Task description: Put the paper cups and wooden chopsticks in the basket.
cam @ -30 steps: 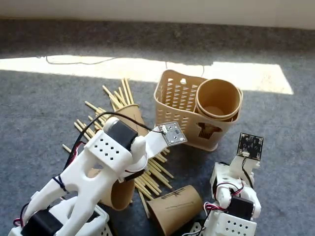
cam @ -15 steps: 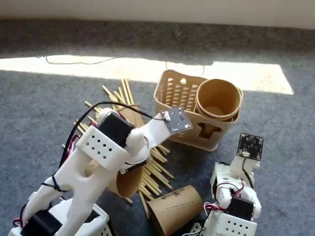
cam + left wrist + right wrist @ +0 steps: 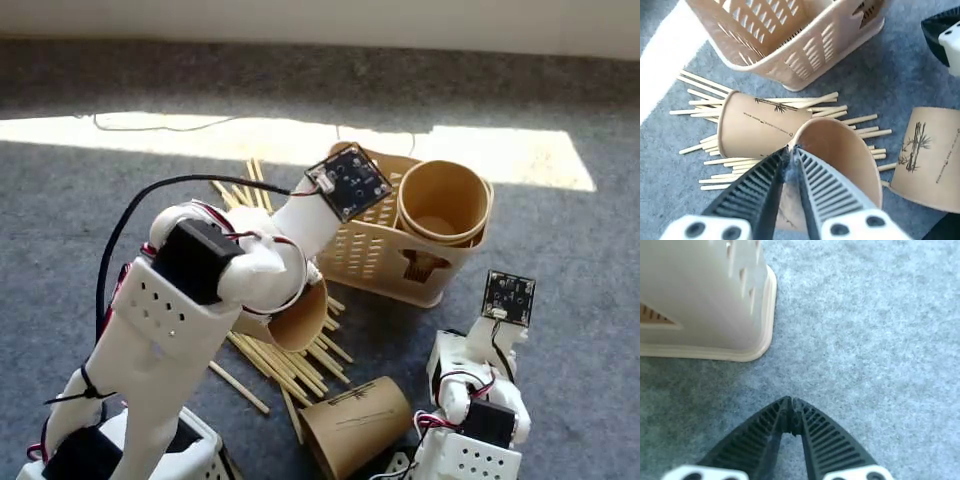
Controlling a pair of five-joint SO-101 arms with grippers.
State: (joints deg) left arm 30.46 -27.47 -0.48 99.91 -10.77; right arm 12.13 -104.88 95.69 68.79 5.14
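Over by the basket [image 3: 372, 255], my left gripper [image 3: 790, 150] is pinched shut on the rim of one paper cup [image 3: 840, 145]. The cup hangs off the floor just beside the basket wall, not over the opening yet. Done so far: a stack of cups [image 3: 443, 203] sits at one end of the basket; can't tell how many. Left to do, as I judge it: drop this one in, then a second cup [image 3: 757, 131] lying on its side across the chopsticks [image 3: 300, 365], plus a third cup [image 3: 352, 422] tipped over on the carpet [image 3: 865, 315] near my right arm. Chopsticks are all scattered on the carpet, none in the basket AFAICT, so prob. under halfway. My right gripper [image 3: 790, 402] is closed on nothing, low over the carpet by the basket's corner.
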